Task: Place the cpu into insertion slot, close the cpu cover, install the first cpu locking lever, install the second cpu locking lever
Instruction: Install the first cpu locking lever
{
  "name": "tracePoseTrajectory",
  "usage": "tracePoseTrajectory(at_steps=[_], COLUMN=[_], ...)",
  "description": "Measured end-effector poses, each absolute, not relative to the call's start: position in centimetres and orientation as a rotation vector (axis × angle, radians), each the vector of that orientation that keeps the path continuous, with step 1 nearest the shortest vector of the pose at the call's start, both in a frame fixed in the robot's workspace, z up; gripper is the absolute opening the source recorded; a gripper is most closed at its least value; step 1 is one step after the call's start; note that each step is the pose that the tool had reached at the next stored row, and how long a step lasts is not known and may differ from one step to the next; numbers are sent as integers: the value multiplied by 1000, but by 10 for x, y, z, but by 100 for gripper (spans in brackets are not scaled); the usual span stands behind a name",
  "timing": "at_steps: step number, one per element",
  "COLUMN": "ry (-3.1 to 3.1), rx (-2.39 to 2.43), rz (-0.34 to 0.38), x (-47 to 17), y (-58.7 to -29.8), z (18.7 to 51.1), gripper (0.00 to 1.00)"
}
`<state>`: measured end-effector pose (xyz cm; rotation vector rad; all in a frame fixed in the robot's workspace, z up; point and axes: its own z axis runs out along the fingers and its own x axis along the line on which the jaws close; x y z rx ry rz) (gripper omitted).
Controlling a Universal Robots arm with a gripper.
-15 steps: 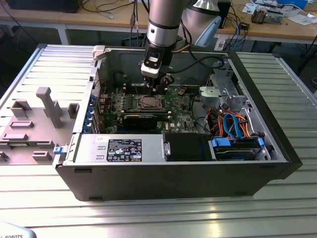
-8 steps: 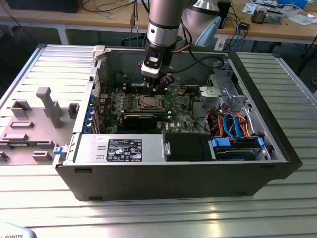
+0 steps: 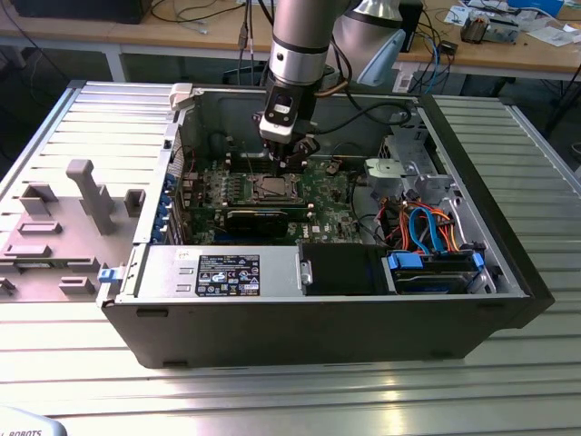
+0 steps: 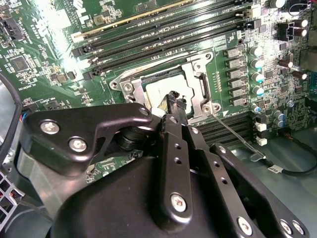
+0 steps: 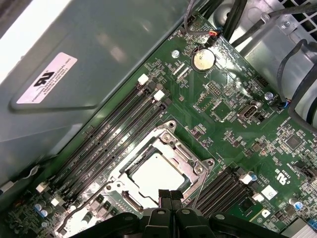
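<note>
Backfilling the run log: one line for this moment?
silvery-grey square cpu: seated | thin silver frame cover: down around it | gripper: shut, tips above cpu's edge

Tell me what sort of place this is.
Probably a robotics lab or workshop: a robot arm reaches into an open computer case on a ribbed metal table, with cluttered wooden workbenches behind.

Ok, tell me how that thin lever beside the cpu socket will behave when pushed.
The locking lever is a thin bare wire rod, so it will probably flex springily rather than stay rigid. Its smooth, narrow metal looks slippery, so the gripper could slide off it.
</note>
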<state>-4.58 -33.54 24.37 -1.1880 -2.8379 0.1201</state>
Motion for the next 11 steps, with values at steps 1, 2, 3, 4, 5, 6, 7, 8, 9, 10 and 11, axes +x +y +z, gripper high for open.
tracePoseTrajectory(at_steps=[1, 2, 3, 4, 5, 6, 7, 8, 9, 10, 11], ry=[-2839, -2839, -2840, -2841, -2841, -2842, -2843, -2844, -2845, -2845, -2846], rx=[-1186, -1185, -1183, -1182, -1181, -1178, -1176, -1173, -1172, -1171, -1170], rz=[120, 120, 120, 120, 120, 120, 121, 121, 121, 121, 121], x=[-46, -46, -46, -46, -46, -46, -46, -46, -46, -46, -46], y=[-335, -335, -335, -335, -335, -335, -335, -335, -335, -335, -335], z=[244, 244, 244, 244, 244, 244, 244, 244, 244, 244, 244], gripper=[11, 11, 11, 11, 11, 11, 11, 11, 11, 11, 11])
